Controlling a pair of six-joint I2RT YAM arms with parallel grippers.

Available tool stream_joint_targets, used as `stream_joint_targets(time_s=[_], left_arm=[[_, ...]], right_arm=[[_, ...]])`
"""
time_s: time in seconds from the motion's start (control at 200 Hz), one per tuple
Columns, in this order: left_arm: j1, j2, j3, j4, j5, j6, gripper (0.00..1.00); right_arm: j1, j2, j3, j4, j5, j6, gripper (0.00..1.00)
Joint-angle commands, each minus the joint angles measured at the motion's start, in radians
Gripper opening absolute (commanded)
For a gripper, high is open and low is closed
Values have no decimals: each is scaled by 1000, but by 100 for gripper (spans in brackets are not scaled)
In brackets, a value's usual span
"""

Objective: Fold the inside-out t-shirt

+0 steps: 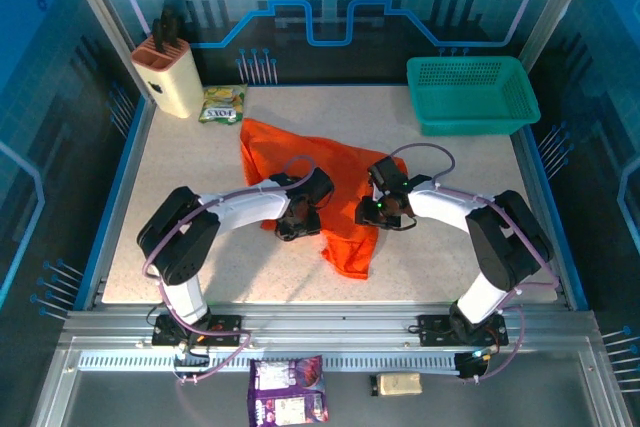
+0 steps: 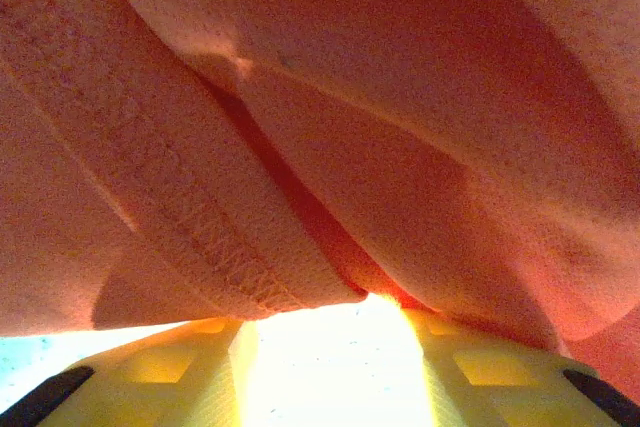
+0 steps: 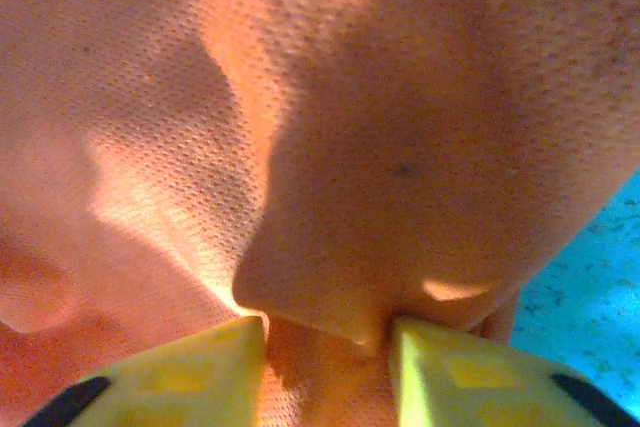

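The teal basket (image 1: 475, 119) sits at the far right corner of the surface (image 1: 560, 217), its mesh floor in plain view. At the far left corner a cream knife block (image 1: 170, 77) holds dark handles (image 1: 170, 27), with a snack packet (image 1: 222, 105) just beside it. The orange t-shirt (image 1: 330, 172) lies crumpled mid-surface, a bunch trailing toward the near edge between the two grippers. The right gripper (image 3: 330, 327) is closing on a fold of it. The left gripper (image 2: 330, 312) has its jaws apart under draped cloth — whether it holds any, I cannot tell.
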Motion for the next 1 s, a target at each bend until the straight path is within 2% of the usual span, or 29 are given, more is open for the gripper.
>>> stream_joint_targets(time_s=[0.0,0.24,0.505,0.74,0.82,0.996], left_arm=[[18,2,-23,-8,-43,1,42],[66,-35,-44,12,-52,14,43],[76,-70,-27,7,-87,27,45],[90,-33,-4,13,-85,45,47],[93,-25,-4,16,-83,48,43],[97,-66,-6,-8,-125,56,24]], right_arm=[[-3,6,-15,24,-23,12,28],[-1,-7,-15,24,-33,14,0],[9,-27,-15,19,-42,19,0],[19,-30,-15,13,-39,25,0],[19,-33,-15,12,-36,26,0],[17,-49,-14,-5,-14,26,0]])
